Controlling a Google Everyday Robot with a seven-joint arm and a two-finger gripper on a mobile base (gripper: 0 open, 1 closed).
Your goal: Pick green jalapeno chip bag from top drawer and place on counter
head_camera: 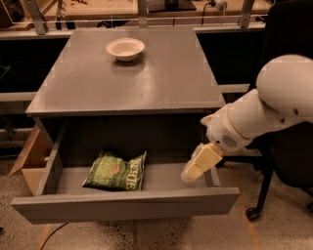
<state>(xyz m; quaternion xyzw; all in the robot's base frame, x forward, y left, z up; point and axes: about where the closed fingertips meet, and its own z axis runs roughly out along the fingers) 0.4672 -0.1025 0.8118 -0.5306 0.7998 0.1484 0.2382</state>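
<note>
The green jalapeno chip bag (116,171) lies flat in the left half of the open top drawer (127,205). The grey counter (132,73) sits above the drawer. My gripper (199,163) hangs over the right end of the drawer, to the right of the bag and apart from it. The white arm reaches in from the right edge of the view.
A white bowl (125,49) stands on the counter near its back. A cardboard box (30,158) sits on the floor left of the cabinet. A black office chair (288,146) stands at the right behind my arm. A wooden bench (146,10) runs along the back.
</note>
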